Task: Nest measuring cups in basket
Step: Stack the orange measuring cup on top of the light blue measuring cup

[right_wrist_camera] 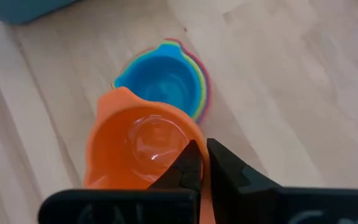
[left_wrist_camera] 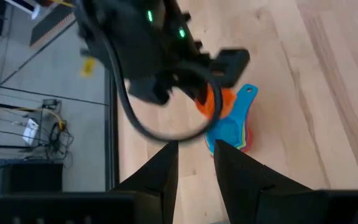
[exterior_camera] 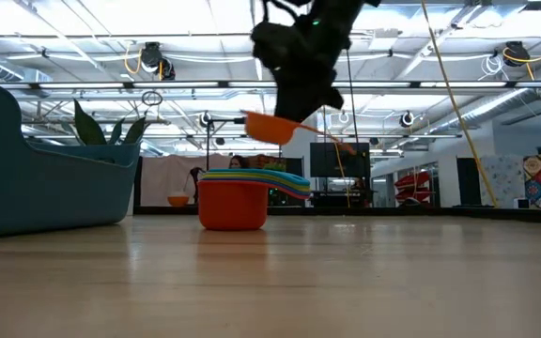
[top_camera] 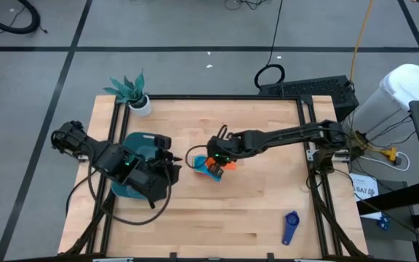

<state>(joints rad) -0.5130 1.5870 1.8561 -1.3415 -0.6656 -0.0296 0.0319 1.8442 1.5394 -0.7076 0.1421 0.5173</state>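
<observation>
A stack of nested measuring cups (exterior_camera: 238,192), red at the bottom and light blue (right_wrist_camera: 163,78) on top, stands on the table's middle (top_camera: 211,169). Just above it hangs an orange cup (exterior_camera: 270,127), held by my right gripper (right_wrist_camera: 201,158). The teal basket (top_camera: 138,145) stands at the left of the table. My left gripper (left_wrist_camera: 194,155) hovers by the basket's right side, open and empty, looking toward the stack. A dark blue cup (top_camera: 289,227) lies alone near the front right. My right gripper pinches the orange cup between its two fingers at the handle (right_wrist_camera: 205,196), right where it joins the bowl's rim. The fingers slant down from the table's right side. The cup hangs clear of the stack, mouth up and roughly level.
A small white pot with a teal plant (top_camera: 138,98) stands at the far left corner. Black frame rails (top_camera: 308,145) run along the table's edges. Bare wood (top_camera: 224,218) lies in front of the stack.
</observation>
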